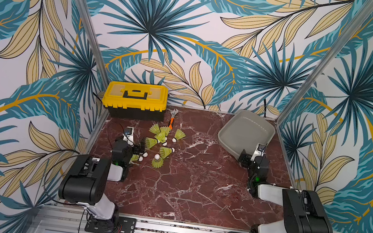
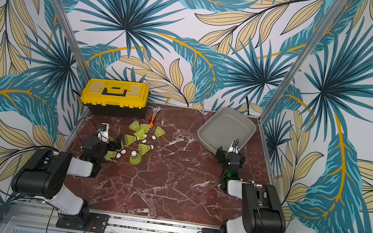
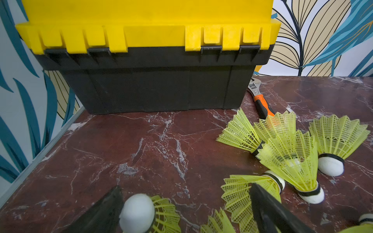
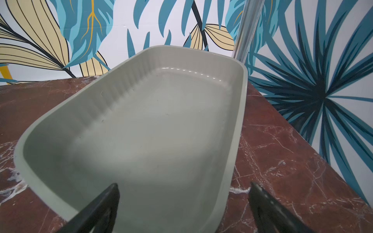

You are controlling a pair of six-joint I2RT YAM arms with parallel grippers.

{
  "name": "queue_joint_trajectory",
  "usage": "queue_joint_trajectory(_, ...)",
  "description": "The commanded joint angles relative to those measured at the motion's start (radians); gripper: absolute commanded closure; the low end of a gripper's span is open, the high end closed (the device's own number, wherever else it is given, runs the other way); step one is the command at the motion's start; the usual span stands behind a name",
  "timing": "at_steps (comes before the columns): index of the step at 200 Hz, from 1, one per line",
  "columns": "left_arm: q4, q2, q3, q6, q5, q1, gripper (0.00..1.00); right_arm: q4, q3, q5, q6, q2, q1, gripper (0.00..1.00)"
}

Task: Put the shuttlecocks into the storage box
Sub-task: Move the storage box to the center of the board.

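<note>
Shuttlecocks point(image 1: 163, 143), neon yellow-green plastic mesh cones with white tips, lie clustered at the open left gripper point(image 3: 187, 215), well apart from the shallow grey plastic storage box point(image 1: 245, 128), where the right gripper point(image 4: 184, 209) hangs open. They are probably light with crushable skirts, so pinch the firm tip.

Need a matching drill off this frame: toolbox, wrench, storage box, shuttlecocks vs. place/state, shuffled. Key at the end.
Things
1. toolbox
2. wrench
3. storage box
4. shuttlecocks

Place/state
a. empty, far right corner
b. loose cluster, left of centre
c. lid shut, far left corner
d. lying flat beside the toolbox, handle towards the cluster

Pairs: 1-c, 2-d, 3-a, 4-b
</note>
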Motion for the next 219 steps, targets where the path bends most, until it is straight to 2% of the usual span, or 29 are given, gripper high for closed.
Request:
queue_joint_trajectory(1, -0.004, -0.002, 0.033, 0.010, 0.009, 0.008, 0.00, 0.023, -0.013, 0.008, 0.007, -0.005, -0.002, 0.00)
queue_joint_trajectory(107, 0.001, -0.002, 0.030, 0.009, 0.007, 0.008, 0.00, 0.026, -0.016, 0.007, 0.008, -0.007, -0.002, 0.00)
queue_joint_trajectory(137, 0.193, 0.002, -0.067, -0.019, -0.061, 0.008, 0.00, 0.063, -0.056, 0.007, 0.009, -0.053, -0.002, 0.00)
queue_joint_trajectory(152, 0.224, -0.024, -0.095, -0.031, -0.116, 0.008, 0.00, 0.047, -0.069, 0.018, 0.007, -0.106, -0.002, 0.00)
queue_joint_trajectory(168, 0.181, -0.077, -0.096, -0.038, -0.134, 0.008, 0.00, -0.084, -0.045, 0.044, 0.030, -0.193, -0.002, 0.00)
queue_joint_trajectory(194, 0.045, -0.191, -0.077, -0.041, -0.155, 0.008, 0.00, -0.446, 0.061, 0.070, 0.136, -0.316, -0.002, 0.00)
queue_joint_trajectory(219, -0.196, -0.306, -0.011, -0.084, -0.163, 0.008, 0.00, -0.666, 0.157, 0.101, 0.243, -0.347, -0.001, 0.00)
